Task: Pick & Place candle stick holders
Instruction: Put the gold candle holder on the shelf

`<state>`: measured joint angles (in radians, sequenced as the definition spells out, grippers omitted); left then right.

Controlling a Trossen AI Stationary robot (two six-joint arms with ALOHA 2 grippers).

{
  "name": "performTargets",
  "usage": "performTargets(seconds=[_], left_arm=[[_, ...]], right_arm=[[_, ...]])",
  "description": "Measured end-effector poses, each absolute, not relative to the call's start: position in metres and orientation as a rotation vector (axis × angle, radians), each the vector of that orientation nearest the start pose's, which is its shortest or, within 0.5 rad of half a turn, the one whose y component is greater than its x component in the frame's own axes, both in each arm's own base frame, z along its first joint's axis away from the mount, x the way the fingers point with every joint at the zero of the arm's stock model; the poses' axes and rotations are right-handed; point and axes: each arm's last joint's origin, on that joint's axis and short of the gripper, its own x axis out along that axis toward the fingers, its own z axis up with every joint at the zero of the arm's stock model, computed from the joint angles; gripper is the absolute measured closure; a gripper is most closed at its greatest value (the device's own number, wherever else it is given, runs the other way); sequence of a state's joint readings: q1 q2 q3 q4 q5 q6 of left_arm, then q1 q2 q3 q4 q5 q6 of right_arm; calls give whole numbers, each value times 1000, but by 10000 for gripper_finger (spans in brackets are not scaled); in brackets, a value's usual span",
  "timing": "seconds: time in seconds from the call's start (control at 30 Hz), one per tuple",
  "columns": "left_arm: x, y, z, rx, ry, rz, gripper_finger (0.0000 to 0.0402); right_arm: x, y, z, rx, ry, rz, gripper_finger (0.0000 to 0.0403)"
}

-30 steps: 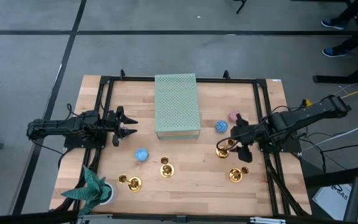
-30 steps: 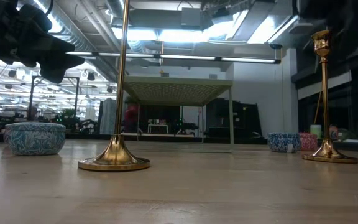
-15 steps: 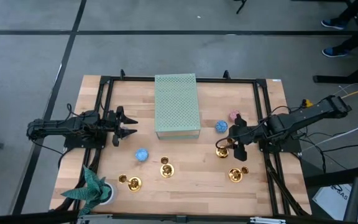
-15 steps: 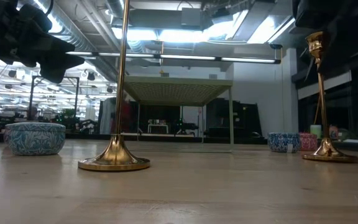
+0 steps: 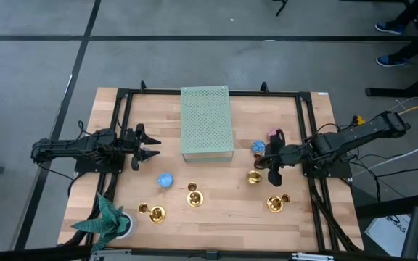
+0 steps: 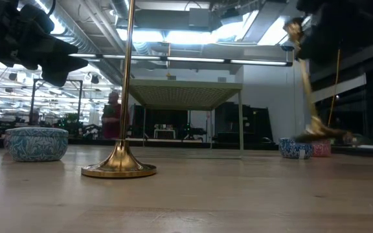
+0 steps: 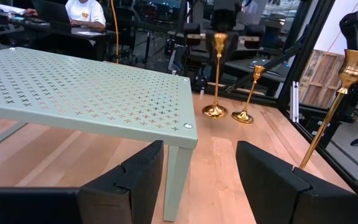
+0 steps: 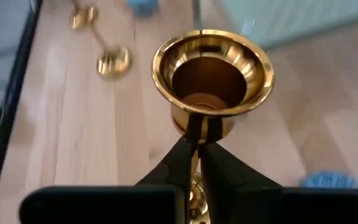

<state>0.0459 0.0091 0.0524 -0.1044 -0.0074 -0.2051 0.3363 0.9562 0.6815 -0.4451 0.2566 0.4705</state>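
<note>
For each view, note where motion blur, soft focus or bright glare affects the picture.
Low view: the candle stick holder at the right gripper is smeared by motion; ceiling lights glare brightly. Right wrist view: its gold cup is fairly sharp, the table behind blurs. Left wrist view: crisp on the perforated stand. High view: evenly lit, sharp throughout.

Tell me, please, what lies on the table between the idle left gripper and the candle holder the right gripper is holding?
In the high view, the green perforated stand sits between the left gripper and the held candle holder.
</note>
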Motion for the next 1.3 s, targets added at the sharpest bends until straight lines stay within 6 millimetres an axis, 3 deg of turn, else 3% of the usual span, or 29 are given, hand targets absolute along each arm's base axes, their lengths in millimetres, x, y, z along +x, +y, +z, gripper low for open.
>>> performTargets(seconds=[0.37, 0.63, 0.83, 1.07, 1.17, 1.3], left_arm=[[95, 5, 170, -206, 56, 59, 201], [95, 5, 170, -206, 56, 60, 201], [95, 5, 170, -206, 56, 59, 201], [95, 5, 170, -206, 56, 59, 201], [95, 5, 170, -206, 56, 59, 201], [95, 5, 170, -206, 56, 59, 201]], right_arm=[[200, 51, 274, 275, 435, -21, 388], [207, 33, 338, 252, 297, 44, 390], [215, 8, 381, 151, 318, -9, 390], [248, -22, 419, 31, 349, -18, 388], [263, -38, 430, -55, 328, -44, 387], [278, -66, 431, -74, 350, -126, 387]])
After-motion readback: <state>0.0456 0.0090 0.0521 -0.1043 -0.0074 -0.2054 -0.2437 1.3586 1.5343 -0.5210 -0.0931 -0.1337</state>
